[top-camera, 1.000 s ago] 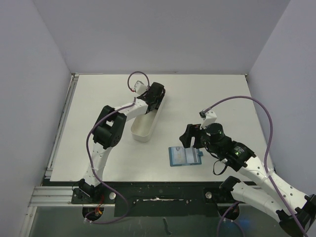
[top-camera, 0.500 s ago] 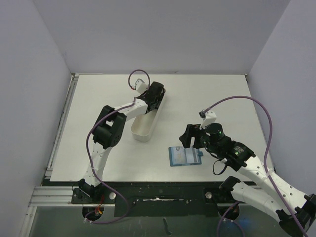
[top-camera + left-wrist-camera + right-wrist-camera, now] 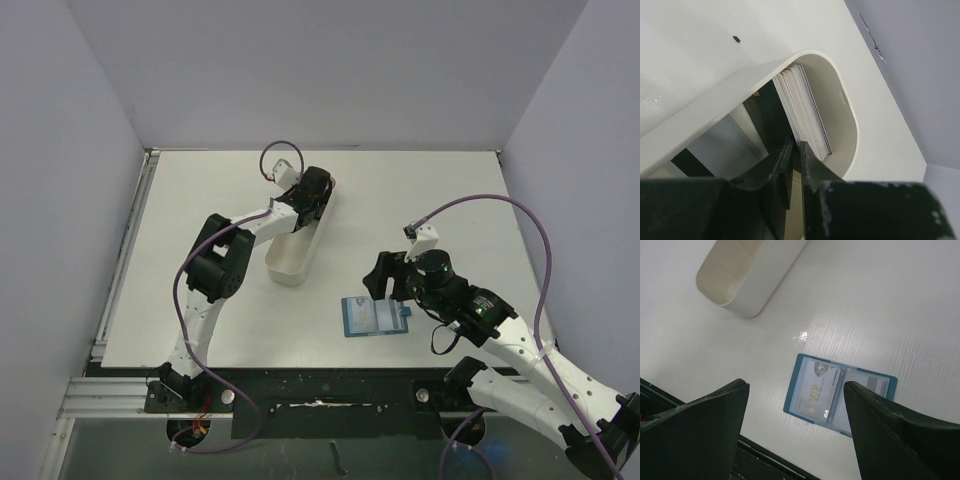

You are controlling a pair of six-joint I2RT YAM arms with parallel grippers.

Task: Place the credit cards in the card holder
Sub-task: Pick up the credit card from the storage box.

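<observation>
The credit cards (image 3: pixel 802 107) stand on edge as a stack at the rounded far end of the long white tray (image 3: pixel 842 97). My left gripper (image 3: pixel 795 150) reaches down into that tray (image 3: pixel 290 268). Its jaws are nearly together, pinching the near edge of a dark card at the side of the stack. The card holder (image 3: pixel 375 317) lies open and flat near the table's front edge, teal with clear pockets (image 3: pixel 865 376). A pale VIP card (image 3: pixel 817 390) sits in its left pocket. My right gripper (image 3: pixel 795 385) hovers high above the table near the holder, open wide and empty.
The white tray (image 3: pixel 750 275) lies diagonally on the table, left of and behind the card holder. The table's front edge and dark rail (image 3: pixel 770 460) run just below the holder. Grey walls enclose the table on three sides.
The left gripper's jaws have closed in on the card stack inside the tray. The right arm and the card holder have not moved.
</observation>
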